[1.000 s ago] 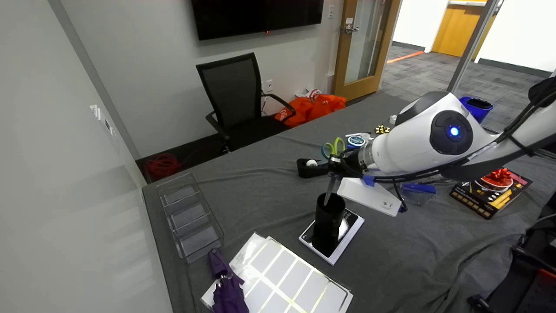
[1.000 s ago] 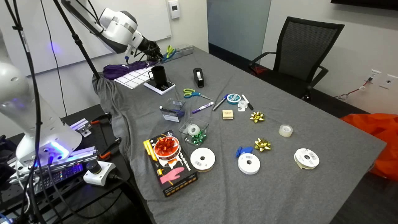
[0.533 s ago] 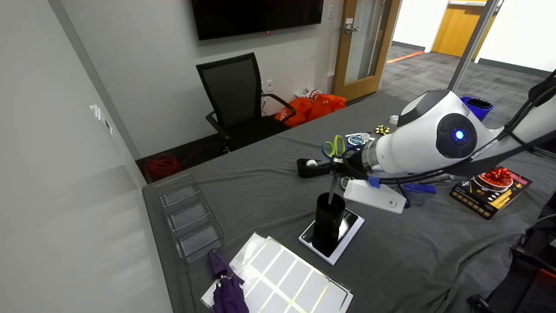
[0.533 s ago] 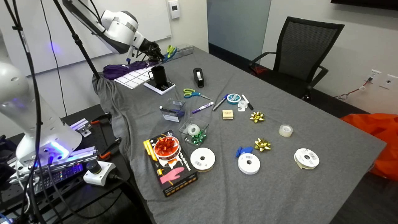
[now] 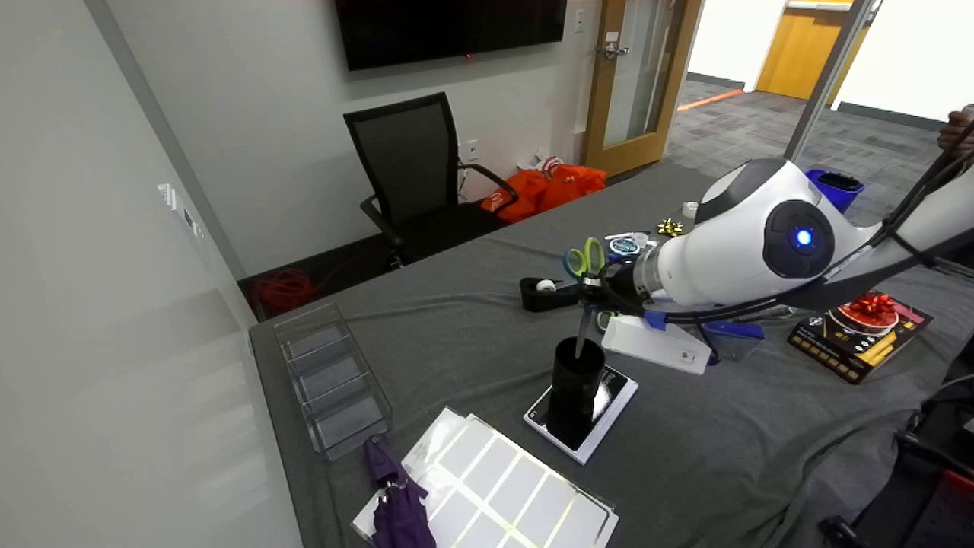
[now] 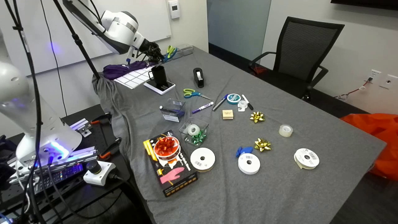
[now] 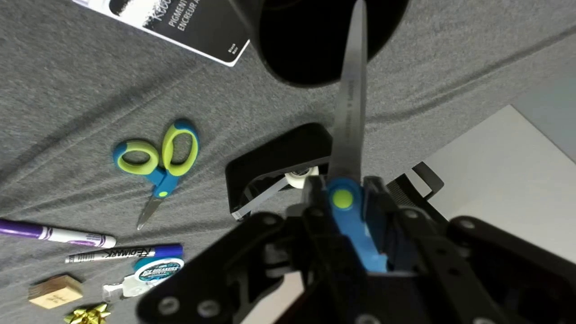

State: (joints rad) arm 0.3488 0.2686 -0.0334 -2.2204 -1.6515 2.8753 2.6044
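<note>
Claw [image 7: 344,198] pinches pointed metal scissors [image 7: 346,157] with blue-and-lime plastic handles [image 7: 357,240]; a firm grip, blades [image 7: 353,90] steep and centred, should spare the black cylindrical, seemingly ceramic mug [image 5: 576,384] a knock.

Black mug [image 7: 315,42] cropped at wrist view's top

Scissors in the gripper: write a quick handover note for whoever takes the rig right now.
Gripper: closed on the blue-and-green scissors, blades pointing down.
Things: the tip is at the mouth of the black mug, depth hard to judge. The mug stands upright on a flat black-and-white package. Second scissors lie on the table.
Done: scissors grasped and held over the mug.
Left: not yet released; probably lower them in, then open.
Watch: a person's hand is near the arm.
</note>
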